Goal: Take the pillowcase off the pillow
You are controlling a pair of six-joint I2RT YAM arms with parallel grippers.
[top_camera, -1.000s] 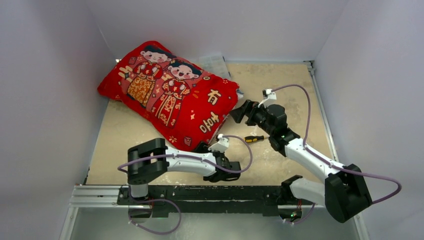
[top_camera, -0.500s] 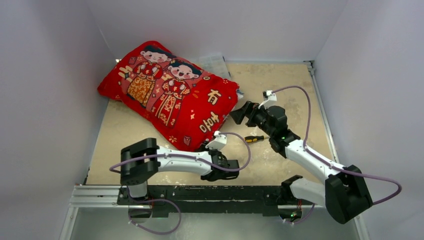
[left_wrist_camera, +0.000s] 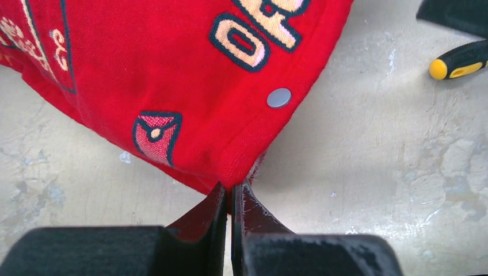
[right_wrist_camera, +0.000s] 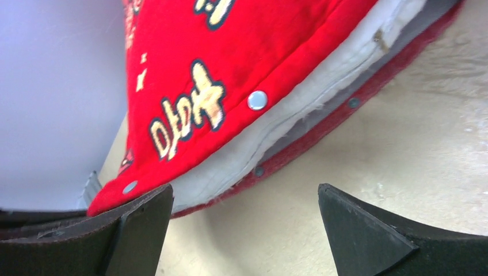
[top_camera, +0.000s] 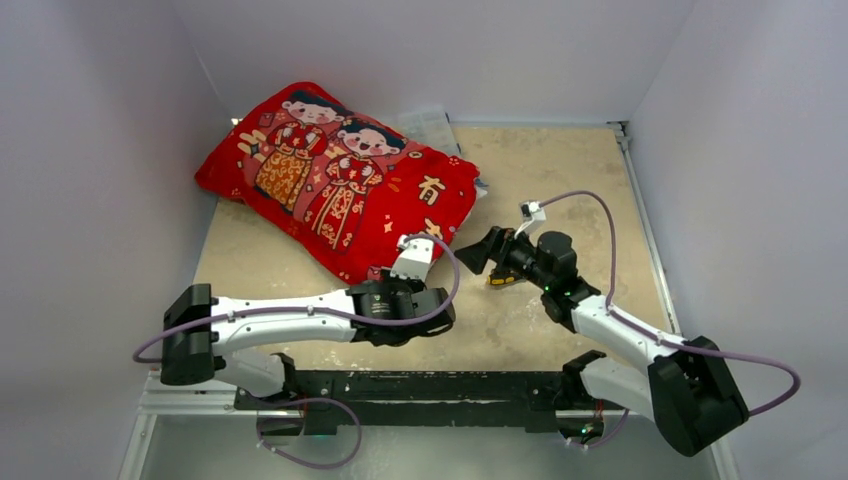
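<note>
The red pillowcase (top_camera: 340, 190) with two cartoon children lies at the back left of the table, stuffed with the pillow. In the left wrist view my left gripper (left_wrist_camera: 233, 190) is shut on the near corner of the pillowcase (left_wrist_camera: 172, 69), just below a metal snap (left_wrist_camera: 279, 98). From above, the left gripper (top_camera: 385, 278) sits at that corner. My right gripper (top_camera: 468, 252) is open, low by the cover's right edge. In its wrist view the right gripper (right_wrist_camera: 244, 190) faces the unsnapped opening, where the white pillow (right_wrist_camera: 299, 109) shows between the red flaps (right_wrist_camera: 230, 52).
A yellow-and-black screwdriver (top_camera: 503, 279) lies on the table under the right wrist; its handle (left_wrist_camera: 460, 60) also shows in the left wrist view. A clear plastic item (top_camera: 430, 125) sits behind the pillow. Walls enclose the beige table (top_camera: 560, 170) on three sides.
My left gripper rose at the pillowcase's near corner and shut on it. The right gripper moved nearer and lower toward the open edge, staying open.
</note>
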